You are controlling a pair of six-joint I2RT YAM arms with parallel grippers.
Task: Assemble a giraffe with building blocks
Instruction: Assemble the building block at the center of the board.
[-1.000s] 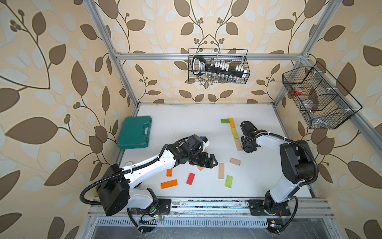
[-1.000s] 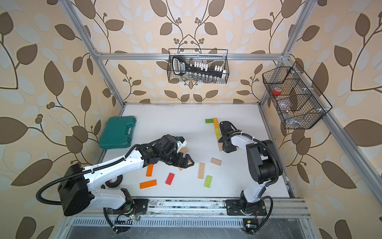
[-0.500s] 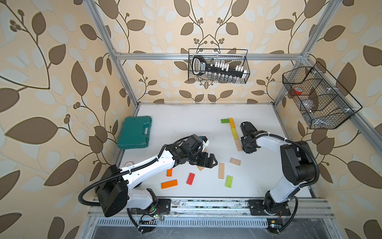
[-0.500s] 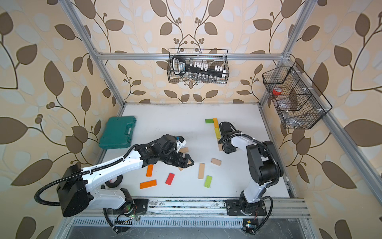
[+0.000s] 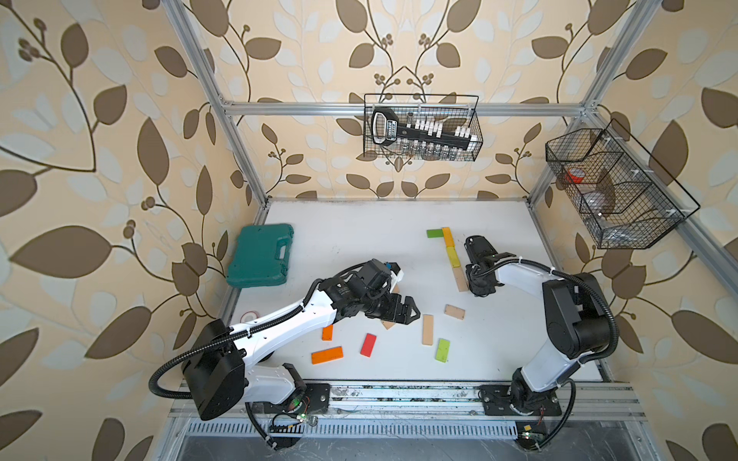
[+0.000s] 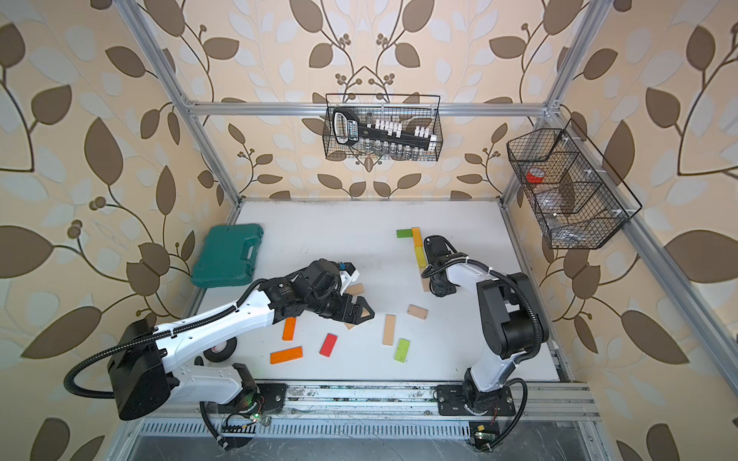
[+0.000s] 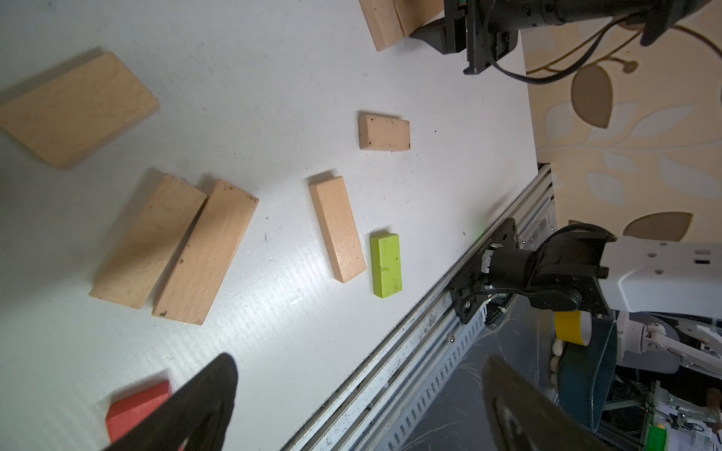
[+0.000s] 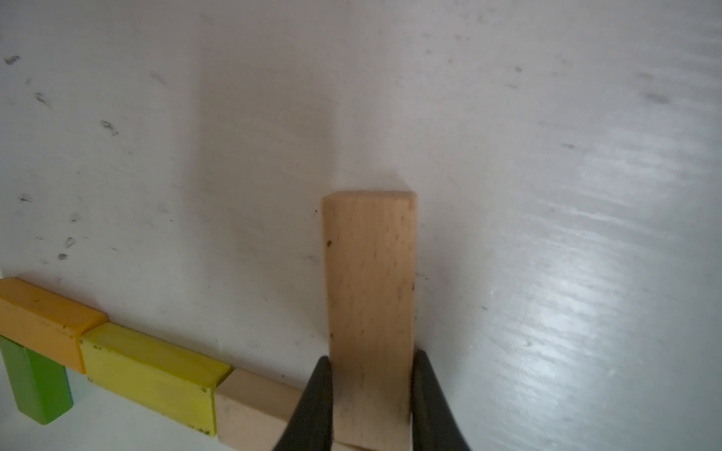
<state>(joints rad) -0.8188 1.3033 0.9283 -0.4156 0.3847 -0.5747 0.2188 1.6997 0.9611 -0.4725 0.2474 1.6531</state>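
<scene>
Far right, the right claw [image 8: 371,359] clamps 1 beige plank [image 8: 369,265] at the block row's [image 8: 152,367] near end, probably extending the giraffe; the left claw [image 7: 359,361] hangs wide open above loose planks [image 7: 338,228].

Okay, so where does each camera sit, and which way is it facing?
Both top views: high overhead, looking down on the white table; the left arm and right arm show whole.
Left wrist: on the left arm, looking across loose planks to a lime block; the open left gripper frames it.
Right wrist: on the right arm, looking along the right gripper, shut on a beige plank, at the table.
Shared: the lime block also shows in both top views.
</scene>
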